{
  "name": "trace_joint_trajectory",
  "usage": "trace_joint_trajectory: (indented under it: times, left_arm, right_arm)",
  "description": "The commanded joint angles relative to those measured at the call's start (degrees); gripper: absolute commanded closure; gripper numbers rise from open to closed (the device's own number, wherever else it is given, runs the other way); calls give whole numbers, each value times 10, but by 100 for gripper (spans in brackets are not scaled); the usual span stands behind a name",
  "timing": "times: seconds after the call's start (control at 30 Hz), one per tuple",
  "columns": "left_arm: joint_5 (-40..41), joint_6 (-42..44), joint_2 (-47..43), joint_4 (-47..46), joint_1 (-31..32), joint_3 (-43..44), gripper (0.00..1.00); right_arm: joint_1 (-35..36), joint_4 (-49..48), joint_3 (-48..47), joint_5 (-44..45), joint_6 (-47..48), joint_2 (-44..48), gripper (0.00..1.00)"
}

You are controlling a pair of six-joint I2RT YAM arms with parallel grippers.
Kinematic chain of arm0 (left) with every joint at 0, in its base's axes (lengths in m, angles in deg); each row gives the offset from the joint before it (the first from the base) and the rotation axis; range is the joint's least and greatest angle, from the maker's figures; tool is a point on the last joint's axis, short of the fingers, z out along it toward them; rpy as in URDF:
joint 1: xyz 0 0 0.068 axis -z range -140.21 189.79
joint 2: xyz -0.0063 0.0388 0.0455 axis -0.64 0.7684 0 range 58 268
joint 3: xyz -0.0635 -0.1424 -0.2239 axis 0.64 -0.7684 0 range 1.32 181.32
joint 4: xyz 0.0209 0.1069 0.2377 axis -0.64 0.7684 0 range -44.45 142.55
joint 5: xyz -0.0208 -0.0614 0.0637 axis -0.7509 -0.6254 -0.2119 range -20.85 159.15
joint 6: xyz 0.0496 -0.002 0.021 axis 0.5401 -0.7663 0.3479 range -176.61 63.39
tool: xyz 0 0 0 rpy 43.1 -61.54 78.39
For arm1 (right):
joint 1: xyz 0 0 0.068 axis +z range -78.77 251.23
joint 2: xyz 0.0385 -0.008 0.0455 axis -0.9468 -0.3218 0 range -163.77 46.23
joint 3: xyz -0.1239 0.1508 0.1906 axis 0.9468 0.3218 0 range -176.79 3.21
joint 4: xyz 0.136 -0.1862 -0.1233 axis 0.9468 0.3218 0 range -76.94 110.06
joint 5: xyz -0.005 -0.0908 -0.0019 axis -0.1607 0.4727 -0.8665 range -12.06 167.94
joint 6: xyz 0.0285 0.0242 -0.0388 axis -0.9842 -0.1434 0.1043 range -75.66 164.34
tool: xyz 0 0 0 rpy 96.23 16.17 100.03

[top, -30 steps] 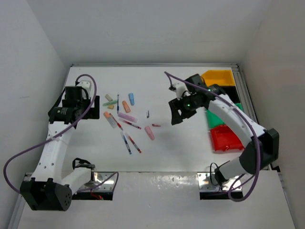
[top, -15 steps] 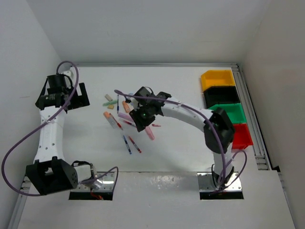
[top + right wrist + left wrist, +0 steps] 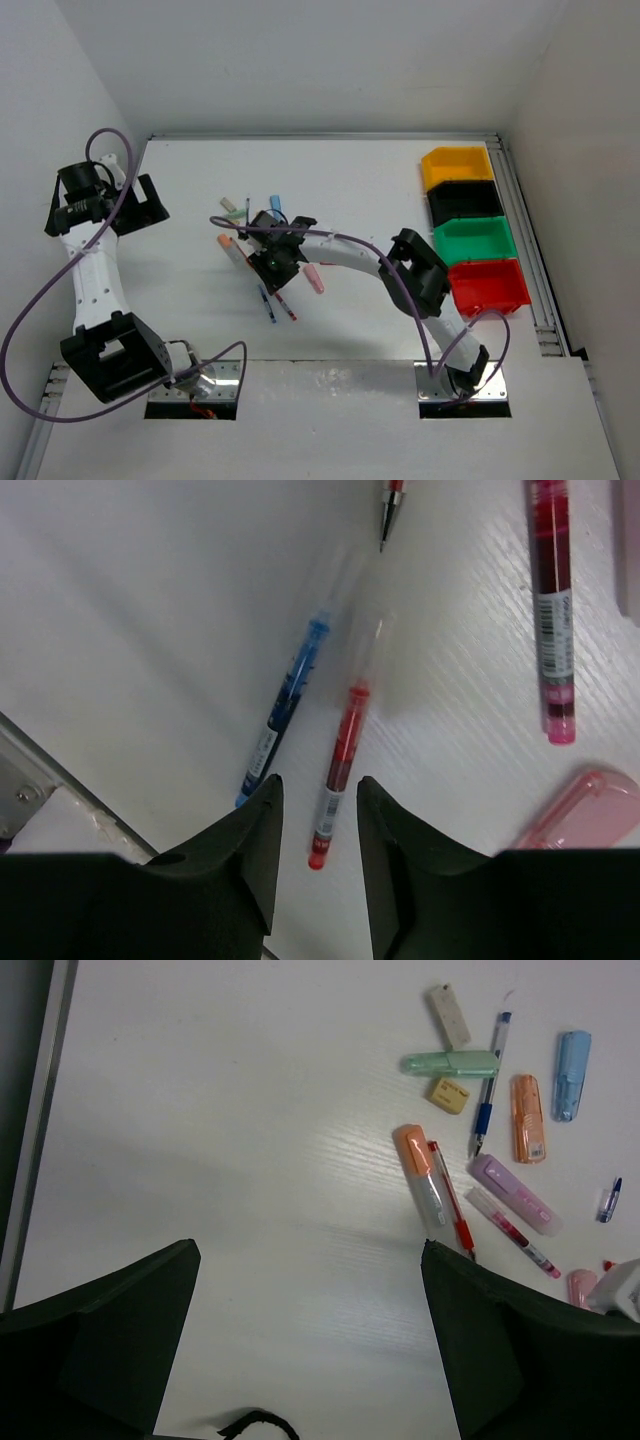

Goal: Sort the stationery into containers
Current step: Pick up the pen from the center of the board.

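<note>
**Operator:** Where was the red pen?

**Technician:** It lay under the right gripper, whose jaws stood slightly apart and empty. The blue pen lay at 11 o'clock. Best practice was to centre on the barrel, then close.

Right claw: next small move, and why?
Probably lower straight down onto the red pen, then close. The right claw is open and that pen's end shows in its gap. The blue pen lies close alongside, so avoid drifting toward it.
</note>
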Motion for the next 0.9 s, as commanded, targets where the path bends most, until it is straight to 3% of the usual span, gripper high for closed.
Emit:
trace_joint_trajectory:
  times: [0.0,0.4,0.67,0.83,0.87]
  left_arm:
    - [-42,25,2,-13,-23,-5,0]
    - [-60,64,7,-9,-65,-18,0]
    - [-63,68,13,-13,-72,-22,0]
    - [-63,69,15,-2,-75,-8,0]
    - [-64,71,15,2,-77,-1,0]
  right_arm:
    - [5,-20,-34,13,-17,-18,65]
    - [10,-23,-40,36,-4,-57,67]
    - [10,-22,-26,43,8,-63,77]
    - [10,-24,6,44,42,-28,100]
    - [9,-22,12,35,47,-3,100]
